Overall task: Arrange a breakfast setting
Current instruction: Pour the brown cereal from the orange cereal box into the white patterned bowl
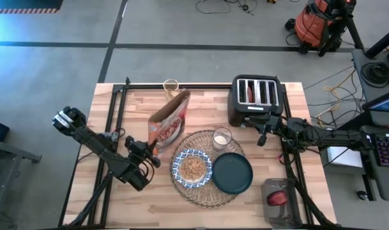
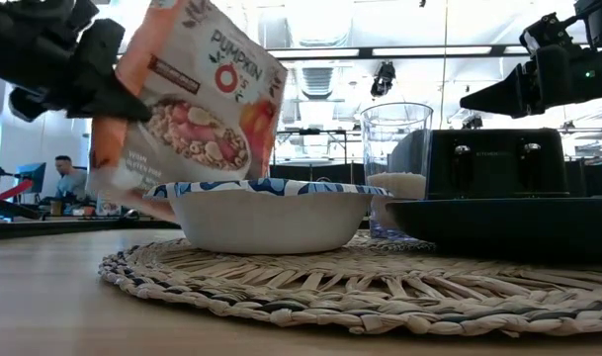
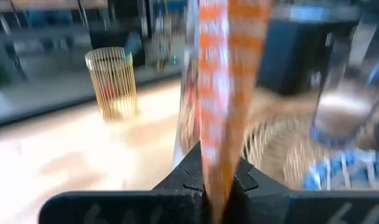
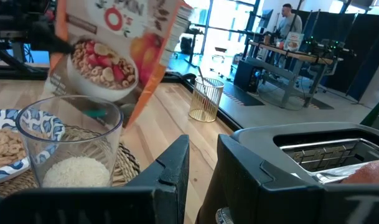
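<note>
Orange cereal bag (image 3: 217, 93) pinched by left end effector (image 3: 219, 186), visible in all cams

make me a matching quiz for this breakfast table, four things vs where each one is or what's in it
Things:
1 bowl
2 glass
3 plate
4 cereal bag

States:
a held up by the left gripper
b holds cereal
c empty, on the placemat
d white stuff at its bottom

Pairs: 1-b, 2-d, 3-c, 4-a
</note>
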